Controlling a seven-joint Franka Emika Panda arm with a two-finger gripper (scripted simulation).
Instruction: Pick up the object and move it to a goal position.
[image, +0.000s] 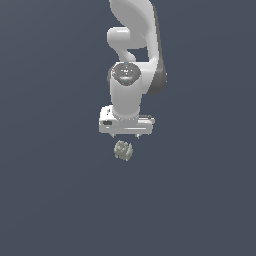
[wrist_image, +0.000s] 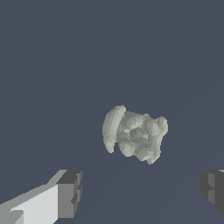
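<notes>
The object (image: 123, 150) is a small lumpy grey-green thing with pale and dark patches, lying on the dark blue-grey floor just in front of the white arm's hand. In the wrist view the object (wrist_image: 134, 134) sits near the middle, apart from the fingers. My gripper (image: 126, 136) hangs just above and behind it, its short dark fingertips pointing down. In the wrist view my gripper (wrist_image: 142, 192) is open: one finger (wrist_image: 70, 192) and the other finger (wrist_image: 214, 189) stand wide apart with nothing between them.
The white Franka arm (image: 132, 45) rises behind the gripper toward the top of the exterior view. The floor (image: 50, 190) is a plain dark blue-grey surface with no other objects or goal marker in view.
</notes>
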